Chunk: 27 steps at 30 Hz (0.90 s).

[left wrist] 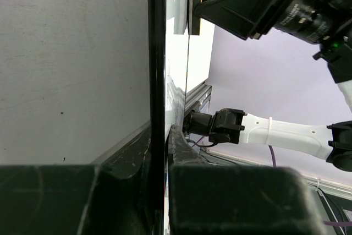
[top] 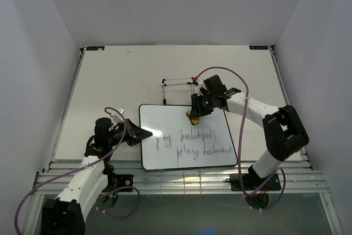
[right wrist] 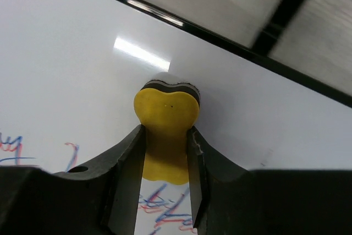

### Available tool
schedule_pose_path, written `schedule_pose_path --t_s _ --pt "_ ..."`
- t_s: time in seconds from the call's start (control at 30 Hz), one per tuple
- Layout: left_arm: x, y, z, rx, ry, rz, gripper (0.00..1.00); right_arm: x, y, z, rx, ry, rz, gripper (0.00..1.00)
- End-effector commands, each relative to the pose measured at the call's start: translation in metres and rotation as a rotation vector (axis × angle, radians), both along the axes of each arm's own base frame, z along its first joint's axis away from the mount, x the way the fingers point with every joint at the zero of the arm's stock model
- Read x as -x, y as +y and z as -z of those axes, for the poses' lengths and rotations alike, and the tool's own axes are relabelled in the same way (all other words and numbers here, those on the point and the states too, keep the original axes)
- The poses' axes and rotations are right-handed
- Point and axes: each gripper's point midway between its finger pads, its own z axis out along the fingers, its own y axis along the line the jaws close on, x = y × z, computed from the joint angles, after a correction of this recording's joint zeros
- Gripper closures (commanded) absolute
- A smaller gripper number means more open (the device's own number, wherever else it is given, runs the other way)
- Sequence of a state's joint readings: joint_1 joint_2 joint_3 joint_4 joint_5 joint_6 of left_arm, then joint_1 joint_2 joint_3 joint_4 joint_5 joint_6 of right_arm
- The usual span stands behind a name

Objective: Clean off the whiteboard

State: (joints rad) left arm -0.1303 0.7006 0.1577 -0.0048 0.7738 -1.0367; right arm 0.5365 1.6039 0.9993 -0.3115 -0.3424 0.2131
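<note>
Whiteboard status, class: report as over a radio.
Left jaws shut on whiteboard edge. Right jaws shut on yellow eraser, at the board. Handwriting unerased. Wire stand behind, not blocking.

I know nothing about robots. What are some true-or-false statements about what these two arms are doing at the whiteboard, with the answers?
1. The right gripper is holding a yellow eraser. True.
2. The whiteboard is wiped clean. False: two lines of handwriting remain on its near half.
3. The left gripper is clamped on the whiteboard's left edge. True.
4. The wire stand stands on the whiteboard. False: it stands on the table, just beyond the board's far edge.
5. The eraser is touching the whiteboard's surface. True: its tip rests on a blank area near the far edge.
</note>
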Motion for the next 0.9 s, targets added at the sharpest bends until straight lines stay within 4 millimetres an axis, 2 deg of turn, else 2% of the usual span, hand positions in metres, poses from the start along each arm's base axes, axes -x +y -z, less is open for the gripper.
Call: schedule_pose_path --t_s 0.0,0.07,0.1,0.17,0.23,0.27,0.3,0.33,0.4,0.43,0.47,0.5,0.53,0.6,0.63,0.73,0.87 --pt "-0.011 0.011 0.011 -0.085 -0.025 -0.067 1.00 0.014 0.057 -0.024 -0.072 -0.010 -0.115 0.80" --pt "-0.012 0.011 0.010 -0.083 -0.026 -0.072 1.00 0.018 0.083 -0.040 -0.105 -0.032 -0.161 0.80" --pt "-0.012 0.011 0.010 -0.083 -0.027 -0.077 1.00 0.018 0.089 -0.036 -0.097 -0.023 -0.171 0.80" --pt "-0.012 0.012 0.010 -0.076 -0.018 -0.089 1.00 0.015 0.092 -0.037 -0.085 -0.023 -0.175 0.80" --pt "-0.014 0.013 0.008 -0.076 -0.026 -0.106 1.00 0.007 0.084 -0.029 -0.050 -0.031 -0.145 0.80" --pt "-0.014 0.014 0.008 -0.074 -0.019 -0.113 1.00 -0.001 0.073 -0.026 -0.045 -0.022 -0.117 0.80" --pt "-0.014 0.014 0.006 -0.073 -0.024 -0.118 1.00 0.002 0.060 -0.015 -0.033 0.000 -0.109 0.80" --pt "-0.015 0.015 0.006 -0.075 -0.022 -0.124 1.00 -0.008 0.042 -0.008 -0.021 0.010 -0.063 0.80" --pt "-0.017 0.016 0.005 -0.073 -0.023 -0.141 1.00 -0.003 0.013 0.010 0.004 0.045 -0.023 0.80" --pt "-0.018 0.017 0.004 -0.076 -0.024 -0.146 1.00 -0.010 -0.007 0.009 -0.007 0.049 0.026 0.80" --pt "-0.019 0.017 0.004 -0.077 -0.023 -0.151 1.00 -0.011 -0.020 0.018 0.005 0.066 0.054 0.80" --pt "-0.019 0.017 0.004 -0.075 -0.021 -0.156 1.00 -0.004 -0.035 0.026 0.012 0.083 0.070 0.80" --pt "-0.020 0.017 0.003 -0.076 -0.024 -0.157 1.00 -0.010 -0.055 0.029 0.010 0.094 0.125 0.80" --pt "-0.021 0.018 0.003 -0.075 -0.022 -0.162 1.00 -0.008 -0.074 0.034 0.002 0.119 0.161 0.80" --pt "-0.020 0.018 0.003 -0.074 -0.023 -0.162 1.00 -0.007 -0.091 0.041 0.007 0.142 0.209 0.80" --pt "-0.020 0.018 0.003 -0.073 -0.023 -0.167 1.00 -0.001 -0.108 0.050 0.019 0.174 0.252 0.80" --pt "-0.019 0.020 0.006 -0.080 -0.014 -0.183 1.00 -0.003 -0.118 0.054 0.058 0.174 0.289 0.80"
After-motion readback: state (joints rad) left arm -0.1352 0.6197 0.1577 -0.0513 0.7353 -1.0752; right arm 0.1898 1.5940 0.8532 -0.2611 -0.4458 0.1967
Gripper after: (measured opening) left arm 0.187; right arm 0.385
